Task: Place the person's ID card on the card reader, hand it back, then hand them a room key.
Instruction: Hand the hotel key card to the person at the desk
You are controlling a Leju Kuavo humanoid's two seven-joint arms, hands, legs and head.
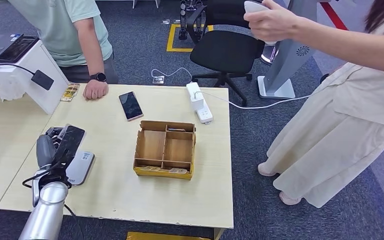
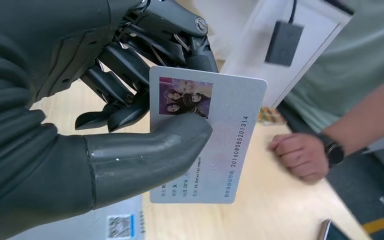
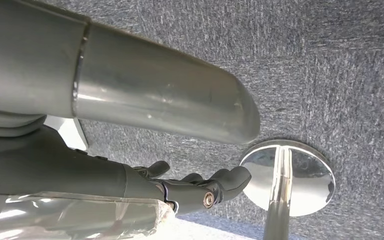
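Pale wood table [image 1: 120, 185] on grey carpet. Left hand [image 1: 60, 147] pinching ID card [image 2: 215, 135] between thumb and fingers, card long axis roughly upright, held just above white card reader [image 1: 82, 167]. Person's fist [image 1: 96, 90] resting further across the table. Right hand [image 3: 195, 187] hanging low, apparently empty, fingers open. Divided cardboard box [image 1: 165, 149] mid-table, cards probably in front slots.

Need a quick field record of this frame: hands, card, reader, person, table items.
left hand: holds the ID card, thumb on its printed face
ID card: in the left hand, above the table, photo side visible
card reader: grey device on the table, under the left hand
right hand: hangs over carpet, holds nothing, fingers open
person's fist: rests on the table's far edge
wooden tray: mid-table, cards in its near compartments
phone: flat on the table
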